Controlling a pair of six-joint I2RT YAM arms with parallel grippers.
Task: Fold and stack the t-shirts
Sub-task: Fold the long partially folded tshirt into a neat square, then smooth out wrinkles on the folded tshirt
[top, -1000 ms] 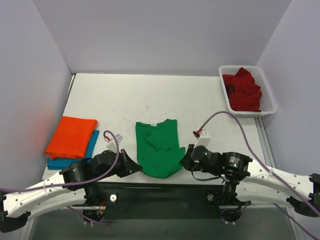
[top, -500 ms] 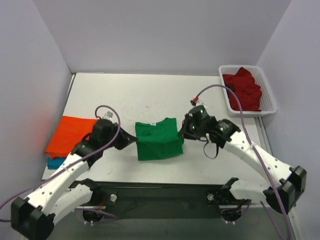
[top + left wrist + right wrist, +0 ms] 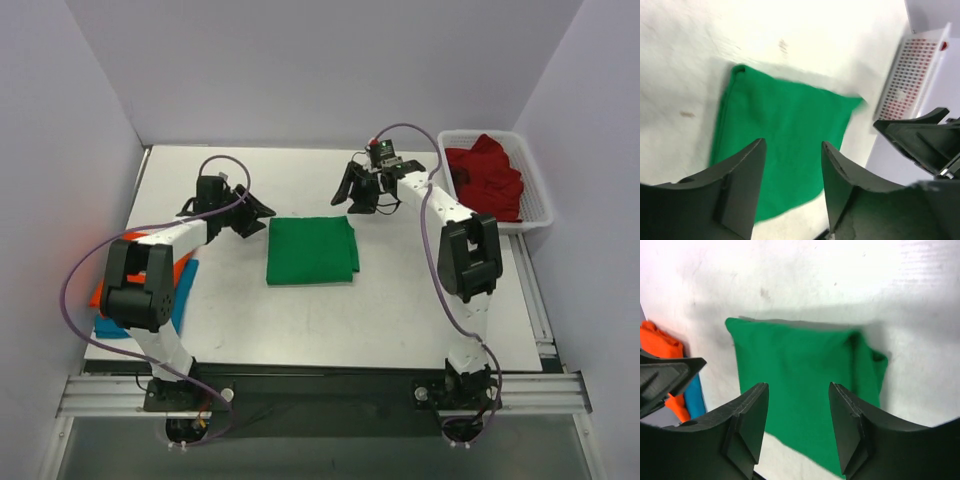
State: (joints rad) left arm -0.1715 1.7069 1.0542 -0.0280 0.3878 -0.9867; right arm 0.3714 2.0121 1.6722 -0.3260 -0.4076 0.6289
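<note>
1. Left hand [image 3: 258,213]: spread, nothing between its fingers. It hovers just beside the far left corner of the green shirt [image 3: 311,250].

2. Right hand [image 3: 345,195]: spread, nothing between its fingers. It hovers just beyond the far right corner of the same shirt. I hold no cloth on either side.

3. Position of the work: the green shirt lies flat near the middle of the table [image 3: 400,300]. It is folded into a compact, roughly square packet, with its edges fairly even and no sleeve showing.

4. Steps I judge done: the fold of the green shirt looks finished. At the left edge of the table, the orange shirt [image 3: 182,268] lies folded on top of the blue shirt [image 3: 186,298]. My left arm covers part of that stack.

5. Steps I judge left:
- carry the green packet to the left edge and set it on the orange shirt
- take the dark red shirt [image 3: 487,180], which lies crumpled in the white basket [image 3: 545,215] at the far right corner
- fold it and add it to the stack

6. Overall, I judge the task a little past halfway
</note>
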